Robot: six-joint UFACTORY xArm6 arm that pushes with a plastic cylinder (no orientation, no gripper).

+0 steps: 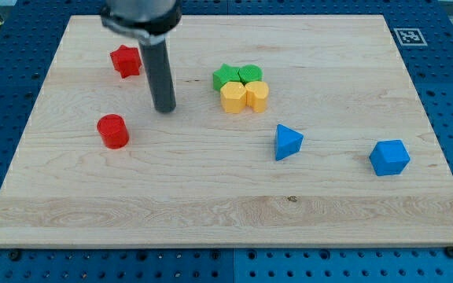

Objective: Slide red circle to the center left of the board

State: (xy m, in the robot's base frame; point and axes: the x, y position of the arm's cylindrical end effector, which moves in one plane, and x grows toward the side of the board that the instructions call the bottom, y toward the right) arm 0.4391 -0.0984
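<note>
My tip is a plain rod with no pincer, and it holds nothing. It stands up and to the right of the red circle, not touching it. The red circle lies on the left part of the board, near its middle height.

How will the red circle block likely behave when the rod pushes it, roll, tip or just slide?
The red circle stands on its flat end, so it probably slides, not rolls. It looks squat, so tipping seems unlikely. An off-centre push from my tip may swing it sideways.
</note>
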